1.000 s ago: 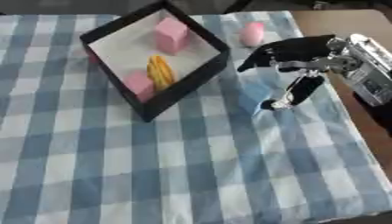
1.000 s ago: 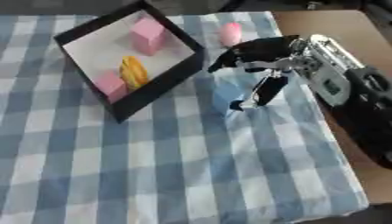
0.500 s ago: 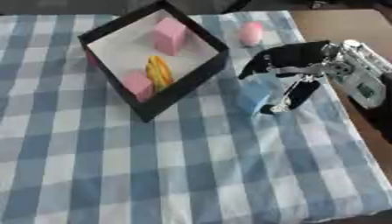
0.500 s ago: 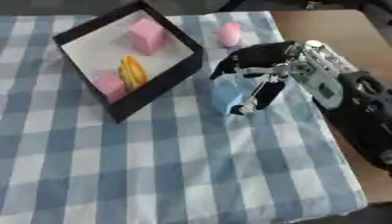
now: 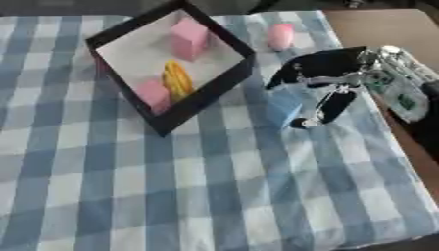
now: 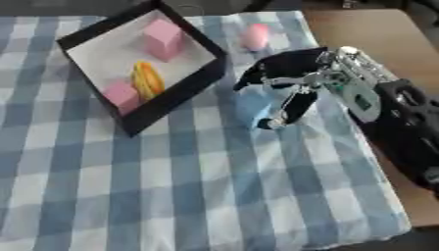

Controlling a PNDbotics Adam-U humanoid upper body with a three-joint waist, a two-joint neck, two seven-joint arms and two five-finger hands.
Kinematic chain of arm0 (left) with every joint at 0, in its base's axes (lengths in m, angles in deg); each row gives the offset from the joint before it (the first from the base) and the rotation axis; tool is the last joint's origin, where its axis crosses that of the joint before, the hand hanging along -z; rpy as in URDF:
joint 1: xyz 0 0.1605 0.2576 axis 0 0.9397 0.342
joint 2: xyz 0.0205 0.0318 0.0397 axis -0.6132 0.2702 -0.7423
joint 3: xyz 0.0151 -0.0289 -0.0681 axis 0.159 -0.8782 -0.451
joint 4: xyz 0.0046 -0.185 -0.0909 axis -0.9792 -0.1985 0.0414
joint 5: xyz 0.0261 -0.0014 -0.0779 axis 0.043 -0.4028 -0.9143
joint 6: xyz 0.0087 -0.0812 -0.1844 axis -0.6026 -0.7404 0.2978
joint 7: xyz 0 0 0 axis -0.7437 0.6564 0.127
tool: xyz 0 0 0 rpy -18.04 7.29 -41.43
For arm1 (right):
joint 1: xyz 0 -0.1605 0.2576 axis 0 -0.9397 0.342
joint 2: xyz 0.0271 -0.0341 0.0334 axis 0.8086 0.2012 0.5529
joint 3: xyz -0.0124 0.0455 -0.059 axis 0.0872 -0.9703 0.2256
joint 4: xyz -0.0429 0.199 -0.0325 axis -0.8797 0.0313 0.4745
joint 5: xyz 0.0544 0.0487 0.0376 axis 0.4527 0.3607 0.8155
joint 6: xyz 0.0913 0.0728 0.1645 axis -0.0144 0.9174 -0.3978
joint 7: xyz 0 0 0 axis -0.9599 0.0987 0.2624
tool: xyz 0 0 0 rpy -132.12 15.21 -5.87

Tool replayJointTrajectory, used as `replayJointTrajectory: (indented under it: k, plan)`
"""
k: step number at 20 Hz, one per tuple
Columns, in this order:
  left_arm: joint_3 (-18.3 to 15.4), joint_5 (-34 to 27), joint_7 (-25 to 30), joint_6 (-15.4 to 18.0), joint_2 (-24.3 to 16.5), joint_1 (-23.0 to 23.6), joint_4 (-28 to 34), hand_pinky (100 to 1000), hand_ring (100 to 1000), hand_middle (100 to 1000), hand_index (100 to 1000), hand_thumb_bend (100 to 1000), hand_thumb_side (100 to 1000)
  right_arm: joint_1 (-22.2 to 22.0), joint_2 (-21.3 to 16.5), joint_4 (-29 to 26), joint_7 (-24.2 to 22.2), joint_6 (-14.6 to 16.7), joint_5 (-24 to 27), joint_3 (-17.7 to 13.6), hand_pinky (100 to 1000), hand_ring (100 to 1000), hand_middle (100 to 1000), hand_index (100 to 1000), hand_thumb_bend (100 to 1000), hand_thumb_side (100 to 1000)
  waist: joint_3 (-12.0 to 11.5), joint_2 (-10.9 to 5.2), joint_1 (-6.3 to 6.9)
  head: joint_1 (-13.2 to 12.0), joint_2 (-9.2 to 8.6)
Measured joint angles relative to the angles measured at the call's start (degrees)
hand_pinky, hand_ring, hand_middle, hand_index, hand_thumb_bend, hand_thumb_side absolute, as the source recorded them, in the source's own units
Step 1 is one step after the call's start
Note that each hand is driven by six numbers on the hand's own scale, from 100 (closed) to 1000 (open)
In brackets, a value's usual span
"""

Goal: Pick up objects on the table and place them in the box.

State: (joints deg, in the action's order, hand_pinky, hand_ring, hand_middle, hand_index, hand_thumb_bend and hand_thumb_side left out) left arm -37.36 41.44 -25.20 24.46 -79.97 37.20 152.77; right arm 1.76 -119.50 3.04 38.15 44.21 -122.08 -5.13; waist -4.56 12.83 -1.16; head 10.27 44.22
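Observation:
A black box with a white floor stands at the far left and holds a pink block, a yellow piece and a smaller pink piece. To its right a pale blue block lies on the checked cloth. My right hand hovers over that block, fingers arched above it and the thumb pointing down at its right side; the hand is open and not closed on it. A pink egg-shaped thing lies near the far edge. My left hand shows in neither view.
The blue-and-white checked cloth covers the table down to its near edge. Bare brown tabletop shows on the right, where my right forearm comes in.
My right hand has moved left and lower, closer to the blue block, with the thumb now right beside it. The box and its contents have not moved.

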Motion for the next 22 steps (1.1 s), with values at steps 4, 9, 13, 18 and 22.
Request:
replayJointTrajectory:
  k: [4, 9, 13, 18, 22]
  plan:
    - [0.0, 0.02, 0.04, 0.04, 0.0, 0.2, -0.01, 897, 713, 684, 889, 100, 686, 0.01, 0.01, 0.46, 0.06, 0.06, -0.71, -0.02, 946, 878, 834, 916, 345, 534, -0.21, 0.48, 0.03, 0.19, 0.0]
    - [0.0, 0.08, 0.2, 0.09, 0.02, 0.33, -0.02, 898, 713, 682, 889, 100, 687, 0.0, 0.01, 1.29, 0.29, 0.29, -1.52, -0.3, 925, 857, 813, 893, 312, 522, -0.45, 0.69, 0.04, 0.45, 0.0]
    - [0.0, 0.16, 0.3, 0.11, 0.04, 0.39, -0.03, 898, 713, 680, 888, 100, 687, -0.01, 0.01, 1.72, 0.42, 0.42, -1.59, -0.31, 924, 856, 812, 891, 295, 532, -0.77, 0.85, 0.19, 0.75, 0.0]
    - [0.0, 0.33, 0.42, 0.16, 0.28, 0.53, -0.04, 899, 712, 678, 888, 100, 688, -0.01, 0.01, 1.98, 0.66, 0.66, -1.76, -0.44, 906, 834, 792, 877, 233, 507, -0.9, 1.05, 0.31, 1.17, 0.0]
    - [0.0, 0.36, 0.53, 0.2, 0.49, 0.54, -0.05, 899, 712, 676, 888, 100, 688, -0.02, 0.01, 2.56, 1.06, 1.06, -1.55, -0.95, 892, 817, 766, 854, 171, 460, -1.18, 1.44, 0.37, 1.66, 0.0]
